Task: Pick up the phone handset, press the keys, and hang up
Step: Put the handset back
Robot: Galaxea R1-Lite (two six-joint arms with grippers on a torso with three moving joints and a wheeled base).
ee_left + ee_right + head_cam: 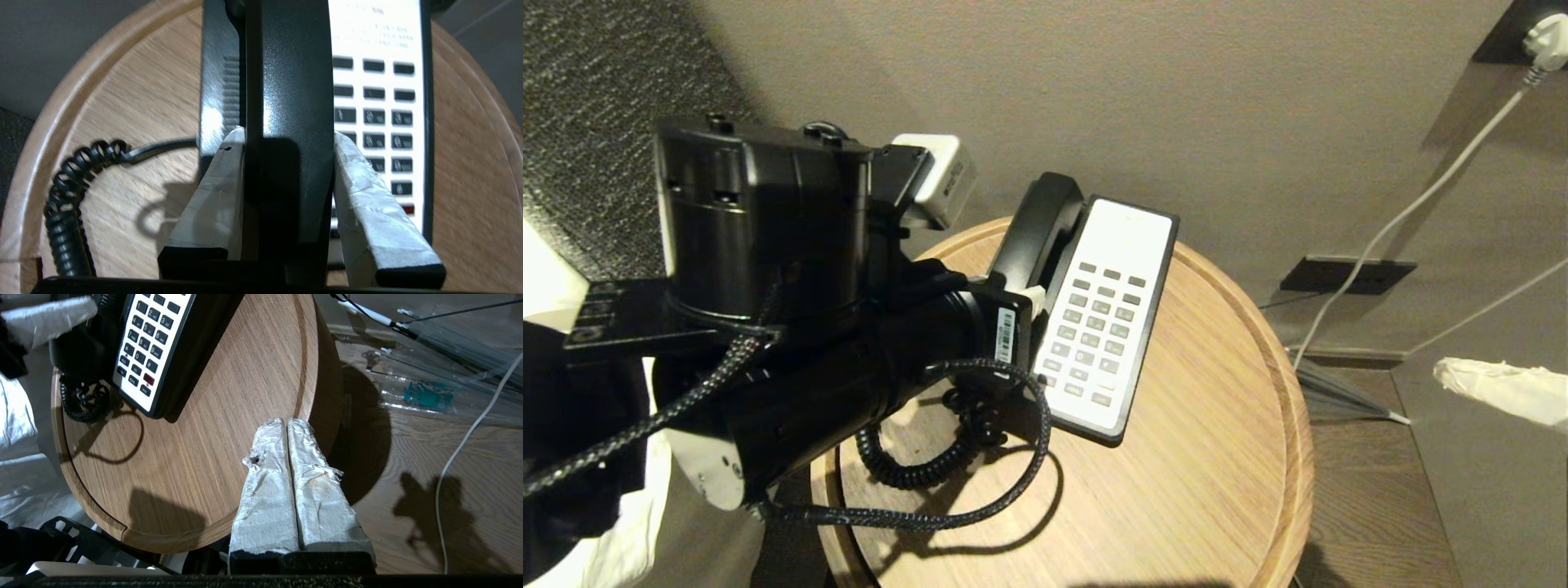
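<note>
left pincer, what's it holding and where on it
The left pincer grips the phone handset across its straight middle section. The right pincer is shut on nothing.

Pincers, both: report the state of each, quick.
Left pincer: closed on the phone handset.
Right pincer: shut, holding nothing, over the table edge.

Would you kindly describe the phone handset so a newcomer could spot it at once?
On the round wooden side table lies a flat black-and-white phone base. The long glossy black plastic handset runs along the base's side, clamped between the left gripper and its white-wrapped fingers. Unlike the keypad, it is all black, trailing a black coiled cord.
</note>
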